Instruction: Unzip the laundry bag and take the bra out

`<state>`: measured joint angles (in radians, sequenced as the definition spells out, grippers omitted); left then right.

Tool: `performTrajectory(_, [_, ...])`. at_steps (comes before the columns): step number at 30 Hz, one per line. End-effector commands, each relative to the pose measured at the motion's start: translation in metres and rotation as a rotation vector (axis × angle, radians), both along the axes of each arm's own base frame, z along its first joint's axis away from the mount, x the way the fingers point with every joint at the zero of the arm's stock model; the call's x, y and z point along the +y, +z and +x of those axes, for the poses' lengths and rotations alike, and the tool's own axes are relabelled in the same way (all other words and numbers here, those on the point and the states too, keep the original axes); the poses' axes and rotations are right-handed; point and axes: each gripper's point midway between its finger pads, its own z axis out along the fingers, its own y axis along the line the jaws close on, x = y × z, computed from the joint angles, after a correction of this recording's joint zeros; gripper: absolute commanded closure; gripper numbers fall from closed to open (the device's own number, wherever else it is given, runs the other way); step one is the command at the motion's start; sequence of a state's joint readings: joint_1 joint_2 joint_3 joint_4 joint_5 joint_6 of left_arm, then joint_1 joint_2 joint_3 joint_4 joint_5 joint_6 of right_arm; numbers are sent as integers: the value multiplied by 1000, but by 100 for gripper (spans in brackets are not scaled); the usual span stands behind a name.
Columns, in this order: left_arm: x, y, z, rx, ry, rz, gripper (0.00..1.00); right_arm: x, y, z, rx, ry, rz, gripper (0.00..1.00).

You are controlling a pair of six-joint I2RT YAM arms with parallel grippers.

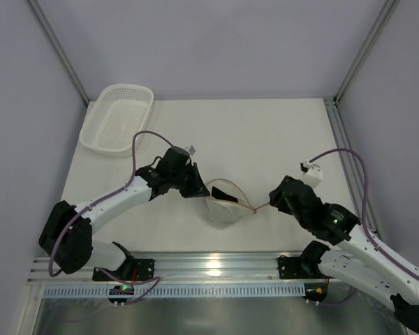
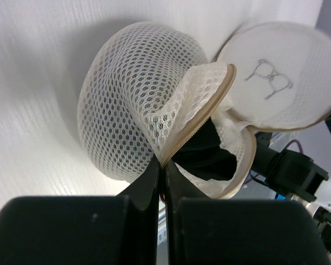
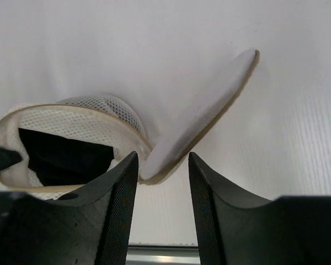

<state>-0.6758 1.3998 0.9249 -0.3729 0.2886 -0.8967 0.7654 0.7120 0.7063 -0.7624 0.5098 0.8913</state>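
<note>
While agape, laundry bag [image 2: 127, 94] rim apparently in left hand [image 2: 161, 165].

Bright, diffuse light from above fills the top view, leaving faint soft shadows on the white counter [image 1: 265, 132] and a patch of glare on the metal rail [image 1: 216, 264] at the near edge. In the left wrist view the mesh of the laundry bag [image 2: 127, 99] is sharp and casts a soft grey shadow to its left, while the jaws of the left gripper [image 2: 161, 165] are near-black and blurred. In the right wrist view the counter is almost washed out behind the dark jaws of the right gripper [image 3: 163, 160].
</note>
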Motion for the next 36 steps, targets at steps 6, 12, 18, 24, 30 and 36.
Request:
performTrajectory(6, [15, 41, 20, -195, 160, -75, 100, 25, 56, -27, -87, 97, 286, 53])
performTrajectory(12, [29, 55, 25, -281, 227, -93, 100, 82, 77, -46, -80, 378, 387, 53])
performTrajectory(18, [24, 69, 19, -322, 218, -191, 100, 112, 60, -35, -94, 461, 326, 49])
performTrajectory(24, [17, 69, 5, -314, 173, -290, 100, 142, 30, -4, -94, 468, 229, 49])
performTrajectory(30, [20, 60, -7, -294, 158, -298, 100, 185, 10, 15, -56, 523, 221, 49])
performTrajectory(36, [25, 66, -11, -318, 161, -303, 100, 210, -10, 16, -15, 568, 258, 49])
